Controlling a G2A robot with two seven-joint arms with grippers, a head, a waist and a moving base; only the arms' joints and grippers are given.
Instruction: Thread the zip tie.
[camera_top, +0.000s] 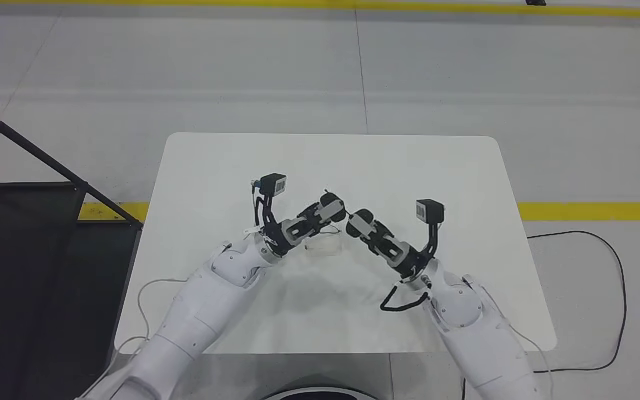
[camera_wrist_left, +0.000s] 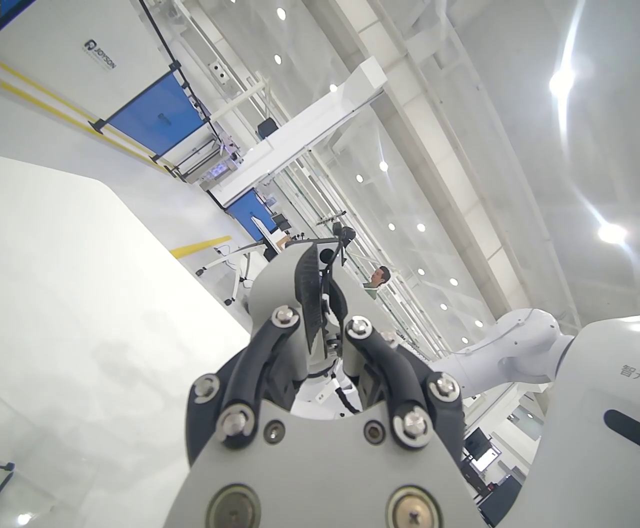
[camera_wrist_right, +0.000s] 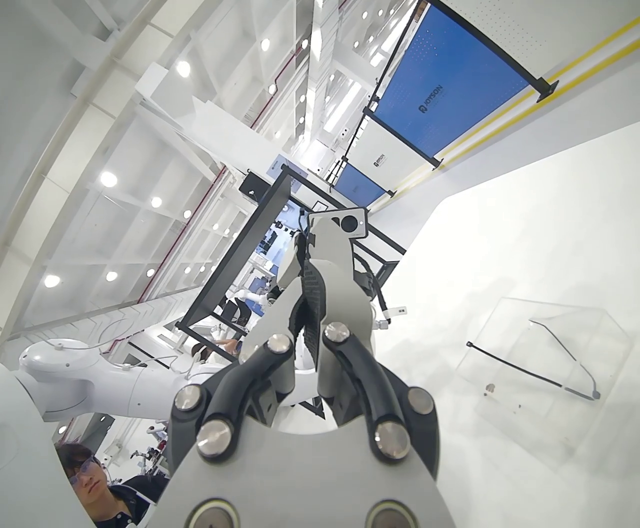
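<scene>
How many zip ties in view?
2, probably: a black zip tie lying in the clear tray, a paler one beside it, ends converging. Another may be hidden in the left gripper or right gripper.

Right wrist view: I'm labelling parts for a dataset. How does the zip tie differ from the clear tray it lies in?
The zip tie is black and opaque; the clear tray is see-through. The zip tie is a thin strip; the clear tray is broad and roughly square. The zip tie rests on top, the clear tray beneath it. Both lie flat on the white table, ungripped.
</scene>
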